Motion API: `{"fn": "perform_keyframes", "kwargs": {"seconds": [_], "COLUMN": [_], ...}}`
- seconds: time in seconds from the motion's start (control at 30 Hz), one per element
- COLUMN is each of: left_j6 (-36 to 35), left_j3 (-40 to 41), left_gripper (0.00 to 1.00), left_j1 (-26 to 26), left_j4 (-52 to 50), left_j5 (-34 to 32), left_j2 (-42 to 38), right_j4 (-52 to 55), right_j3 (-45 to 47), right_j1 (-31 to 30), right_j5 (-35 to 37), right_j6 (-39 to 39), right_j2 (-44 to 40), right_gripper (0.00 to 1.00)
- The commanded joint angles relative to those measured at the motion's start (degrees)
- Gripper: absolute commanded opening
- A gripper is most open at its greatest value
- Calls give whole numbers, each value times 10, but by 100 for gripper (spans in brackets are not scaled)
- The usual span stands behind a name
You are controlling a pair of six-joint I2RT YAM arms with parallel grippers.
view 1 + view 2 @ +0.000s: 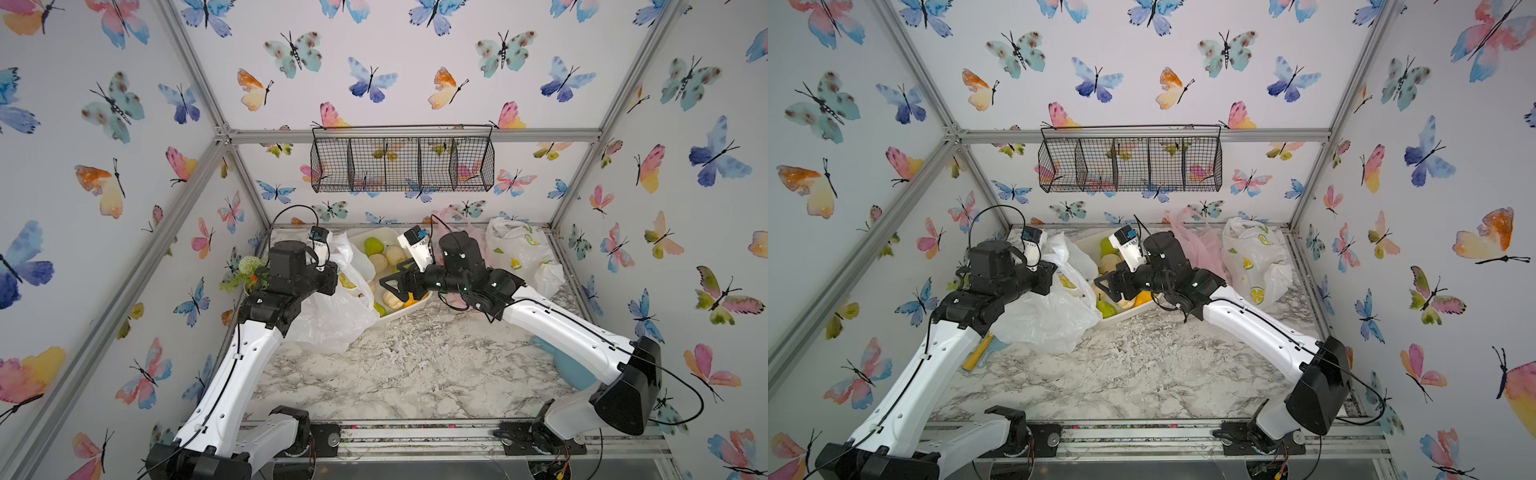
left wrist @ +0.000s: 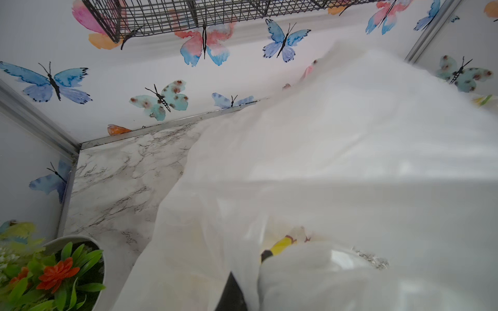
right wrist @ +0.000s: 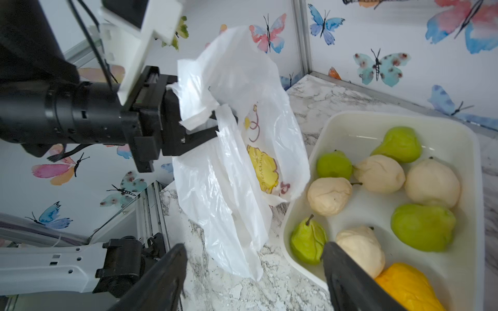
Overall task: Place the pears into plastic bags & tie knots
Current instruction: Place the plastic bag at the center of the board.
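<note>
Where visible, four green pears, four cream pears, three bags.

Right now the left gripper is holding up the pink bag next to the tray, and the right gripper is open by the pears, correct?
Not quite. The right wrist view shows the left gripper holding the white doodle-print bag; the pink bag lies at the back, in a top view. The rest stands: next to the tray, right gripper open by the pears.
</note>
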State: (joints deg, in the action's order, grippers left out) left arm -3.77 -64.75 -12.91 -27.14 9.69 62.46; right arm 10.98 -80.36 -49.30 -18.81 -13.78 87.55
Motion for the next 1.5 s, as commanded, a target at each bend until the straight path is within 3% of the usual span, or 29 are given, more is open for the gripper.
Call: {"fn": "perform_keyframes", "kwargs": {"seconds": [0.0, 0.23, 0.3, 0.4, 0.5, 0.57, 0.73, 0.8, 0.93, 1.17, 1.37, 1.4, 1.47], "left_j6": [19, 33, 36, 37, 41, 44, 43, 46, 52, 103, 160, 159, 137], "left_j3": [-9, -4, 0, 7, 8, 7, 5, 3, -2, 5, -1, -1, 1], "left_gripper": [13, 12, 12, 16, 42, 49, 50, 65, 79, 81, 94, 95, 98], "left_j1": [7, 11, 12, 15, 27, 36, 37, 37, 39, 96, 116, 116, 116], "left_j4": [18, 19, 20, 20, 21, 20, 11, 8, 10, 39, 101, 100, 70], "left_j5": [72, 102, 104, 97, 85, 82, 80, 65, 67, 37, 202, 194, 103], "left_j2": [-1, 3, 5, 4, -6, -11, 4, 7, -4, -26, -77, -82, -78], "right_j4": [-27, -85, -96, -132, -154, -160, -183, -193, -210, -240, -247, -249, -253], "right_j3": [-17, -77, -91, -70, -28, -5, 21, 30, 48, 89, 100, 102, 105], "right_j1": [-16, -35, -36, -36, -36, -35, -35, -32, -24, -19, -17, -15, -14], "right_j5": [10, 24, 41, 79, 116, 114, 84, 84, 74, 66, 64, 63, 62], "right_j6": [39, 35, 18, -10, -26, -30, -62, -82, -119, -151, -149, -149, -149], "right_j2": [53, 157, 176, 170, 145, 126, 99, 90, 82, 65, 64, 63, 61], "right_gripper": [82, 79, 73, 29, 5, 3, 3, 3, 3, 3, 3, 3, 3]}}
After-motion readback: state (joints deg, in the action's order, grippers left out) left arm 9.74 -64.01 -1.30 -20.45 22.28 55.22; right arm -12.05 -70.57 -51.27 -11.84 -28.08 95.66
